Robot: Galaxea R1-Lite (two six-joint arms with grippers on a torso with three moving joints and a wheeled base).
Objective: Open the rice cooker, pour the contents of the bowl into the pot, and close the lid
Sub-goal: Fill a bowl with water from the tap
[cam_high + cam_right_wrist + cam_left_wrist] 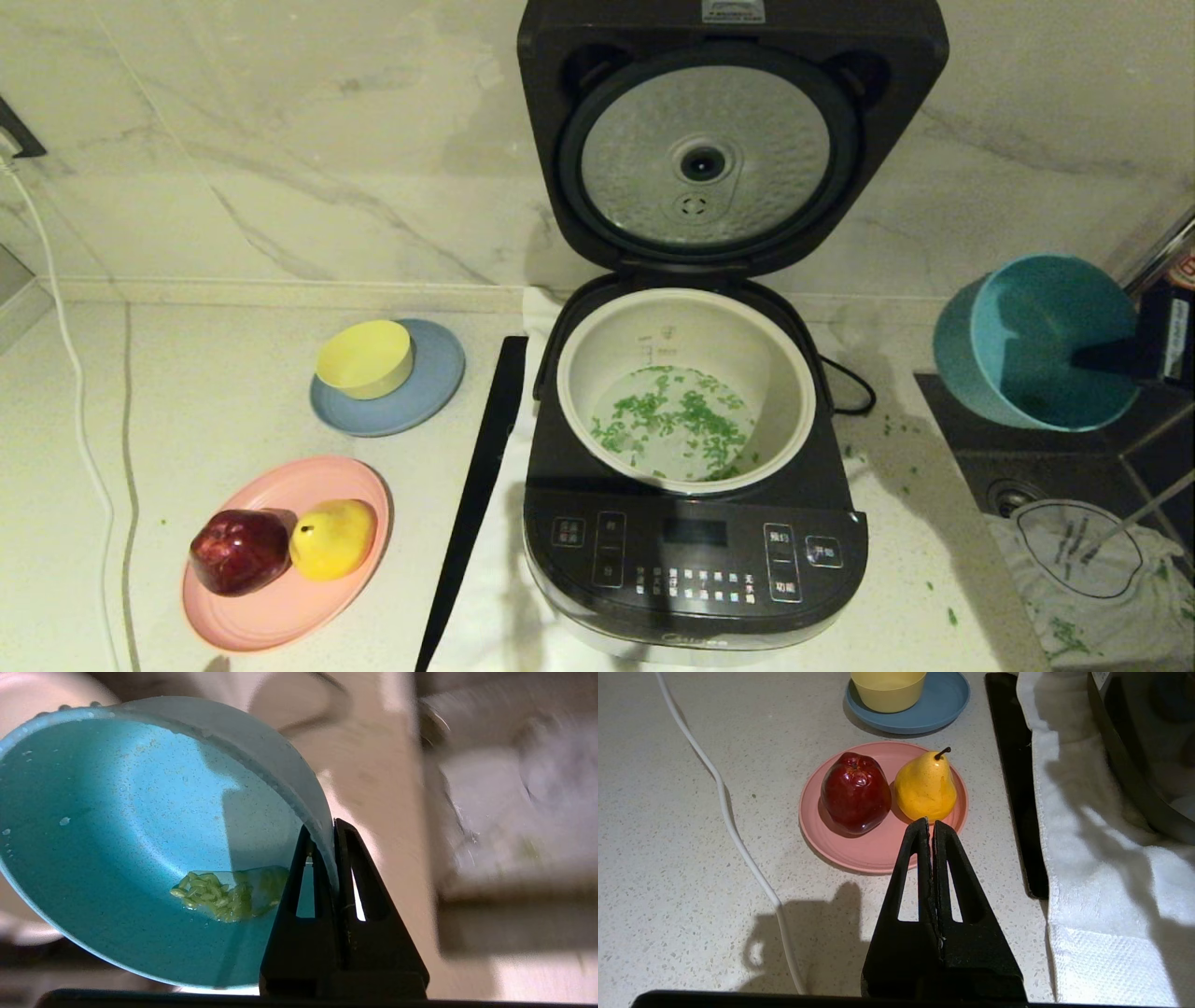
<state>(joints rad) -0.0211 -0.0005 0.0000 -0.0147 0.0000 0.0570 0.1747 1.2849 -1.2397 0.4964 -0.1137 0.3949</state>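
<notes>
The dark grey rice cooker stands in the middle with its lid swung up, dimpled silver disc facing me. Chopped green contents lie in water at the bottom of the white pot. At the right, held in the air and tilted, is the teal bowl. My right gripper is shut on the bowl's rim; a small clump of green bits clings inside. My left gripper is shut on nothing, low over the counter near the pink plate.
A red apple and a yellow pear sit on the pink plate. A yellow bowl rests on a blue plate. A black strip, white towel, white cable and sink surround the cooker.
</notes>
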